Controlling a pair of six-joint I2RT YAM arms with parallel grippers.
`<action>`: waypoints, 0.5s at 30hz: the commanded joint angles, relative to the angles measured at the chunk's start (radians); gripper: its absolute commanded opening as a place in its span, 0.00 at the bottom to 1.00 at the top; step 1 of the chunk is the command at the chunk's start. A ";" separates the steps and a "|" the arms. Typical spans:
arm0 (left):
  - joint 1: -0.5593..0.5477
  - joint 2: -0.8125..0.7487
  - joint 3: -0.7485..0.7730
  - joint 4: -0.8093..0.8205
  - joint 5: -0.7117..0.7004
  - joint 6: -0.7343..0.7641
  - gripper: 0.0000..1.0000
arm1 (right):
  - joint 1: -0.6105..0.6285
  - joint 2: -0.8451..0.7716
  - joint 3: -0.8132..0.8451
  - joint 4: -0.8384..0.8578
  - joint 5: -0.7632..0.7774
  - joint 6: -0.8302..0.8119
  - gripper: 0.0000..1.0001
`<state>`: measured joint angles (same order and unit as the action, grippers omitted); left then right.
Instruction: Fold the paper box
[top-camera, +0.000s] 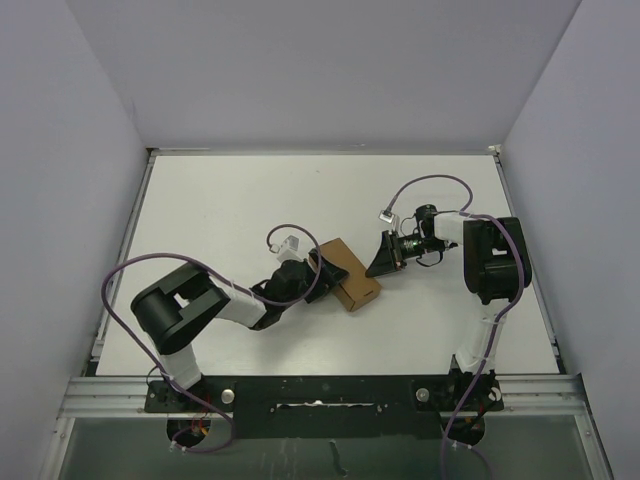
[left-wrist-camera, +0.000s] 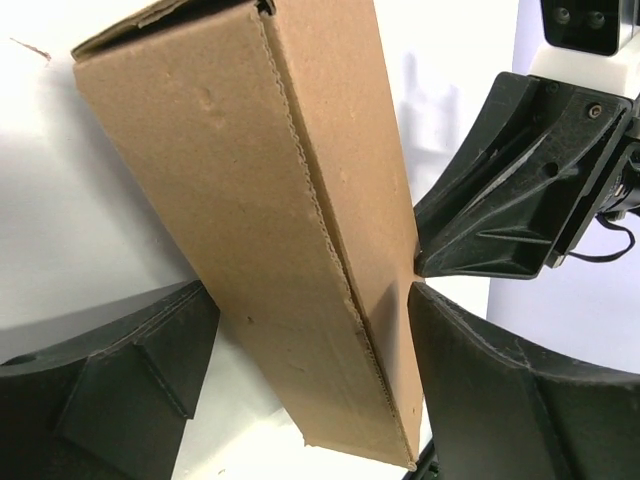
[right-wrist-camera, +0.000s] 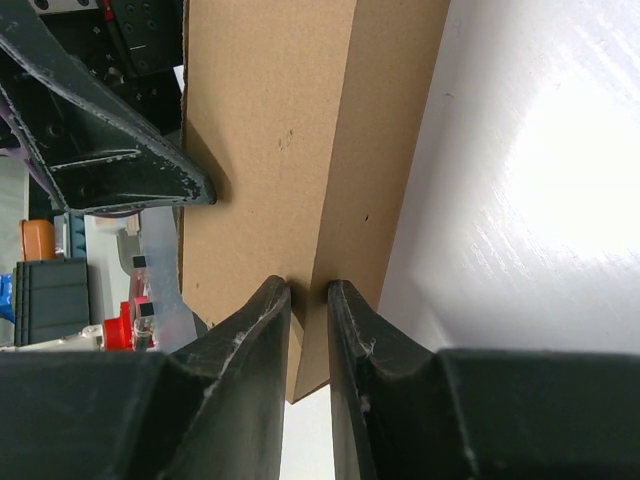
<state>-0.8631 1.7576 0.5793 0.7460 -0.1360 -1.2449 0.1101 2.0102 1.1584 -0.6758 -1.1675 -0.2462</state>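
Observation:
The paper box (top-camera: 350, 278) is a flat brown cardboard box lying slantwise near the middle of the table, between the two arms. My left gripper (top-camera: 322, 268) is open and straddles the box (left-wrist-camera: 250, 200). Its right finger (left-wrist-camera: 500, 390) touches the box's side, while its left finger (left-wrist-camera: 100, 400) stands a little apart. My right gripper (top-camera: 378, 262) reaches in from the opposite side. In the right wrist view that gripper (right-wrist-camera: 310, 290) is nearly closed, with the box's long fold edge (right-wrist-camera: 335, 150) in the narrow gap between its tips.
The white table (top-camera: 220, 210) is walled in by pale panels on three sides. A metal rail (top-camera: 320, 390) runs along the near edge by the arm bases. Purple cables (top-camera: 120, 290) loop off both arms. Small coloured parts (right-wrist-camera: 40, 290) show past the box.

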 joint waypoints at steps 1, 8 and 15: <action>-0.005 0.020 0.031 0.072 -0.025 -0.017 0.70 | -0.004 0.039 0.010 0.012 0.132 -0.045 0.07; -0.005 0.028 0.025 0.113 -0.019 -0.008 0.48 | -0.007 0.028 0.016 0.001 0.093 -0.055 0.17; 0.004 -0.007 0.006 0.118 -0.011 0.033 0.43 | -0.047 -0.028 0.029 -0.030 0.028 -0.089 0.39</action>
<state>-0.8631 1.7645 0.5789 0.7887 -0.1490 -1.2575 0.0952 2.0102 1.1625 -0.6956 -1.1625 -0.2764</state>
